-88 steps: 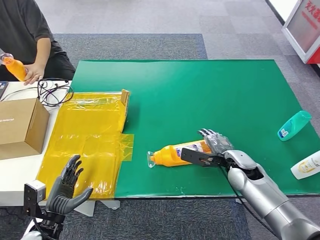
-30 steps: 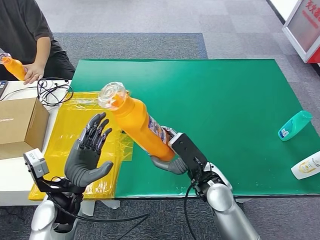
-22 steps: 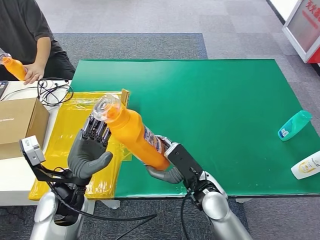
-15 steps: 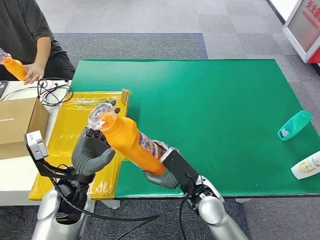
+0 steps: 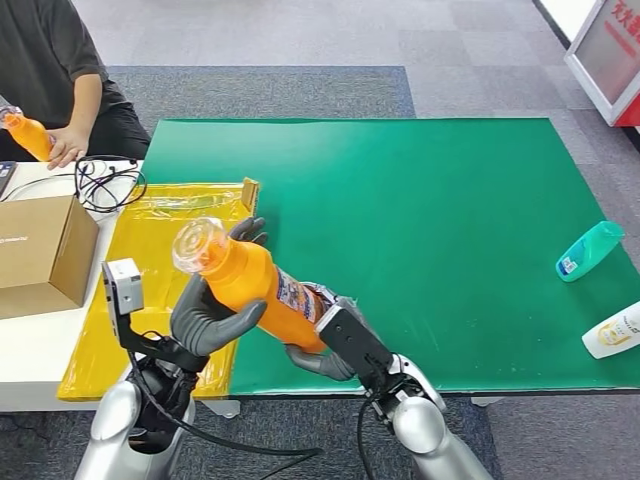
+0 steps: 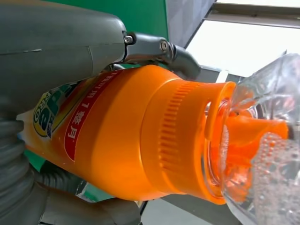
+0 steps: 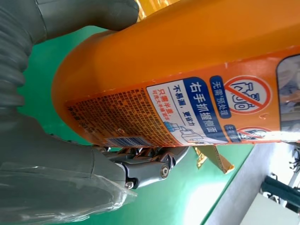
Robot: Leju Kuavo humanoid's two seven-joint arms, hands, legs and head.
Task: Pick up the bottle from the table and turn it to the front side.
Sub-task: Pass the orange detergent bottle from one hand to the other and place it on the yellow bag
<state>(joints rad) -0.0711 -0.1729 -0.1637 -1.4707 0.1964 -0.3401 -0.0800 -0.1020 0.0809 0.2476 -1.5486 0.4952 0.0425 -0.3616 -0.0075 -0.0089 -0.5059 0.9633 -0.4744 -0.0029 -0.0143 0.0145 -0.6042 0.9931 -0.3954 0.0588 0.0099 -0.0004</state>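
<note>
An orange bottle point(image 5: 253, 285) with a clear cap is held in the air over the near edge of the green mat point(image 5: 423, 190), tilted with its cap up and to the left. My right hand point(image 5: 332, 345) grips its base end. My left hand point(image 5: 211, 312) wraps around its upper body just below the cap. The left wrist view shows the orange bottle point(image 6: 116, 136) with a red label, clamped between the thumb and fingers. In the right wrist view the bottle's point(image 7: 183, 70) printed label lies inside my fingers.
A yellow plastic sheet point(image 5: 162, 265) lies left of the mat, with a cardboard box point(image 5: 41, 255) and black cables point(image 5: 109, 182) beyond it. A seated person point(image 5: 64, 70) at far left holds another orange bottle. A teal bottle point(image 5: 589, 250) and a white bottle point(image 5: 613, 330) lie at right.
My right hand lifted the bottle off the mat and carried it left. My left hand, open a second ago, has risen and closed around the bottle's upper part.
</note>
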